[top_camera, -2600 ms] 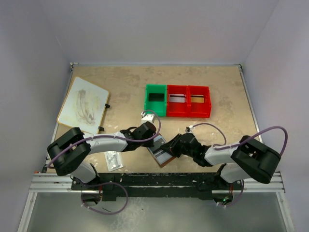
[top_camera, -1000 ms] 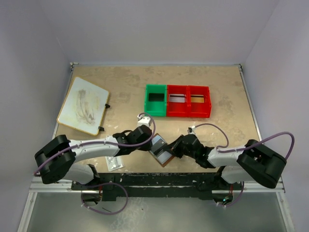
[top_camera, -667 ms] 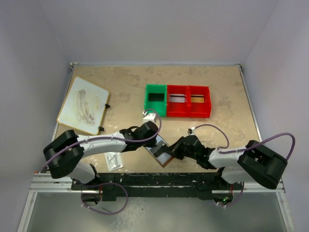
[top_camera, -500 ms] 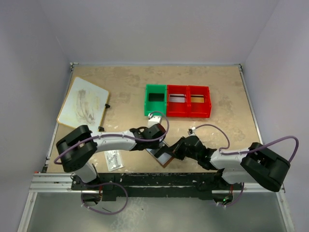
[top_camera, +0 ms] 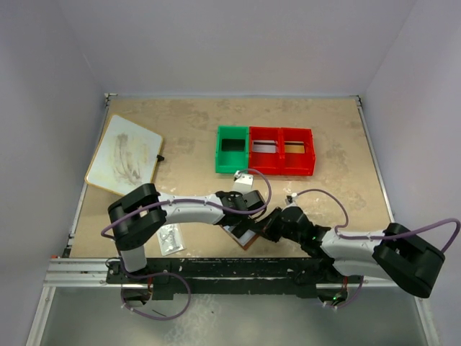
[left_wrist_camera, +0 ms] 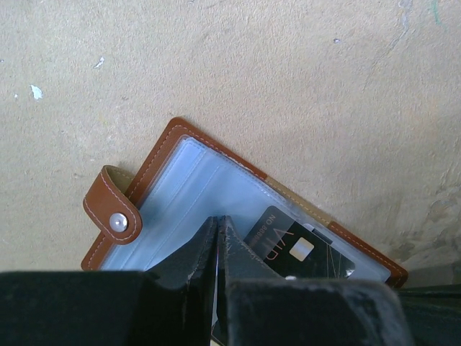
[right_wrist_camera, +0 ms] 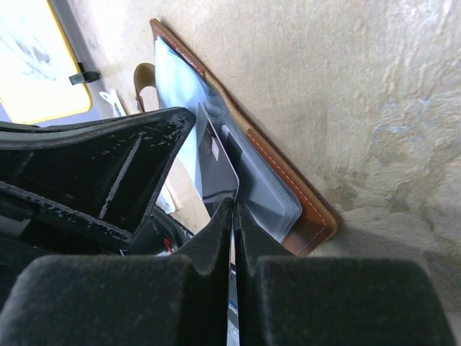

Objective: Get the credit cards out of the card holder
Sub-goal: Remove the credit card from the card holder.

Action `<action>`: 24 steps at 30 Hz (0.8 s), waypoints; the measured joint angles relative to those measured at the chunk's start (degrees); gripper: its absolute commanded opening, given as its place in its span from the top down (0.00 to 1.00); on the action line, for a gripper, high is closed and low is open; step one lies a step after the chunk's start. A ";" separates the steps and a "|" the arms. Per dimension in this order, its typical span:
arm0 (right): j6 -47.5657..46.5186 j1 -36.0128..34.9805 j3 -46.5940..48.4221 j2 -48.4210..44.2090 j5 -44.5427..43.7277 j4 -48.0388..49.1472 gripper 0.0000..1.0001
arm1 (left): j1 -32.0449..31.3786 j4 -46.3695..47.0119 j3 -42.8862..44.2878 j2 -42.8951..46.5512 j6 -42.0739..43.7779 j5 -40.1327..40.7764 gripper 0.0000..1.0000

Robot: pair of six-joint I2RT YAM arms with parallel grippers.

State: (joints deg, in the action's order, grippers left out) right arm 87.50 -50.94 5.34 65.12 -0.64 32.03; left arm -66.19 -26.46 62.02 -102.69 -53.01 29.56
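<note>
Stretched farther right than moments ago, the left arm lies low over the tabletop, its left pincer squeezed shut with its tips on the open card holder. The snap tab sits left of those tips. A dark grey credit card sits just right, its long axis diagonal. The right pincer, opposite, is likewise shut at the card's corner.

Three bins stand touching in a row just beyond the left gripper: a green bin, then two red bins to its right. A yellow-rimmed whiteboard, smudged grey, lies tilted well off to that gripper's left. A clear speckled packet lies on the tan table, left of the gripper and nearer the front edge.
</note>
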 measured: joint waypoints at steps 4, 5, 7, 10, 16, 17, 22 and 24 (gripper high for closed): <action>0.37 0.07 -0.02 -1.03 -0.44 -0.11 0.89 | -0.22 0.11 -0.04 0.00 0.02 0.00 1.00; 0.37 0.09 -0.02 -1.03 -0.55 -0.11 0.88 | -0.26 0.28 -0.11 0.00 0.02 -0.17 1.00; 0.37 0.13 -0.02 -0.90 -0.79 -0.09 0.86 | -0.33 0.87 -0.55 0.17 0.04 -0.44 1.00; 0.39 0.26 0.00 0.50 -0.81 0.46 0.82 | -0.35 1.66 -1.25 0.59 0.04 -0.76 1.00; 0.74 0.33 0.11 5.25 0.52 6.27 0.79 | -0.37 2.38 -1.79 0.92 0.07 -0.81 1.00; 0.81 0.33 0.15 6.25 0.85 7.43 0.79 | -0.37 2.47 -1.88 0.94 0.04 -0.79 1.00; 0.70 0.37 1.66 10.91 2.82 10.97 0.81 | -0.37 2.47 -1.90 0.96 0.00 -0.76 1.00; 0.46 0.37 2.45 12.41 3.30 11.56 0.81 | -0.37 2.47 -1.90 0.96 0.00 -0.76 1.00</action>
State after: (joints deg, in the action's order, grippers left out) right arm 87.96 -50.57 7.79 77.54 2.66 43.59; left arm -66.57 -23.99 60.12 -101.73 -53.01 28.80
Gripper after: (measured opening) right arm 0.194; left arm 0.002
